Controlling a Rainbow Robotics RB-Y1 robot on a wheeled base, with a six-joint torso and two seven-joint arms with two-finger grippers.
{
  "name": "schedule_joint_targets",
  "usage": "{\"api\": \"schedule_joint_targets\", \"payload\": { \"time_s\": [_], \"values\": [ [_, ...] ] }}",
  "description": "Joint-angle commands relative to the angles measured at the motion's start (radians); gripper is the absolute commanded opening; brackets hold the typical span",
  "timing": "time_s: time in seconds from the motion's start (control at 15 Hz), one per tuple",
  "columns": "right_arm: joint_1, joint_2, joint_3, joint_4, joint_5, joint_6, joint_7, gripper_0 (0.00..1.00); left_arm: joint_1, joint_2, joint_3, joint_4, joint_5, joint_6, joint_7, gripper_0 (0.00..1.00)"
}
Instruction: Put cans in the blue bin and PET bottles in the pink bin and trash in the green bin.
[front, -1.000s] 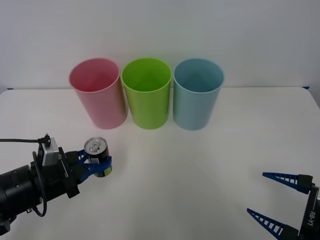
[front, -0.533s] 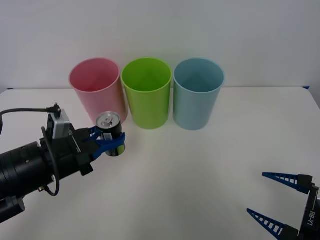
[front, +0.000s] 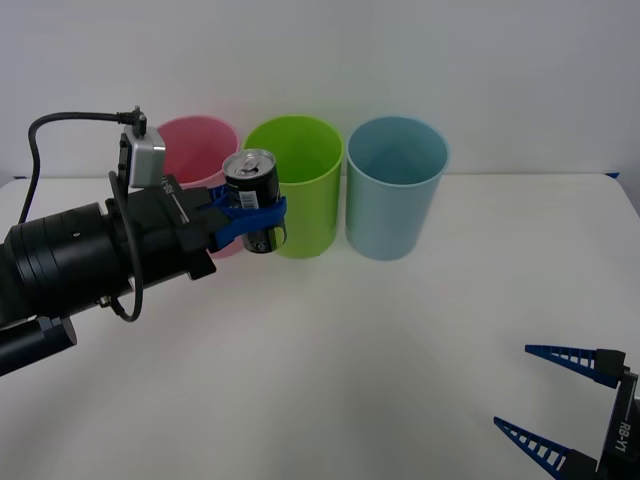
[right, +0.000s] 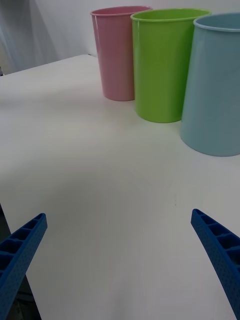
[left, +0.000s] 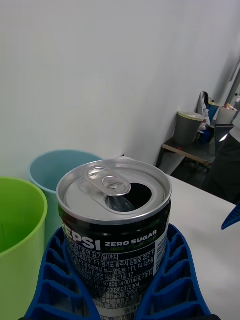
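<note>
**Can held high, short of the blue bin**

The left gripper (front: 250, 215) clenches the can (front: 251, 200) upright at centre-left of the front view, lifted to rim height so it can pass over the tubs. It hangs before the pink bin (front: 190, 135) and green bin (front: 295, 185); the blue bin (front: 395, 190) stands further right. The right gripper (front: 560, 405), fingers spread, idles at lower right.
</note>
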Motion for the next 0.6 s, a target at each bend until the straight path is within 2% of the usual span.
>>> {"api": "schedule_joint_targets", "payload": {
  "time_s": [0.07,0.33,0.6],
  "values": [
    [0.000,0.000,0.000,0.000,0.000,0.000,0.000,1.00,-0.127,0.018,-0.041,0.045,-0.093,0.007,0.110,0.00],
    [0.000,0.000,0.000,0.000,0.000,0.000,0.000,1.00,-0.324,0.018,-0.155,0.180,-0.117,0.008,0.118,0.00],
    [0.000,0.000,0.000,0.000,0.000,0.000,0.000,1.00,-0.491,0.015,-0.298,0.288,-0.039,0.070,0.119,0.00]
  ]
}}
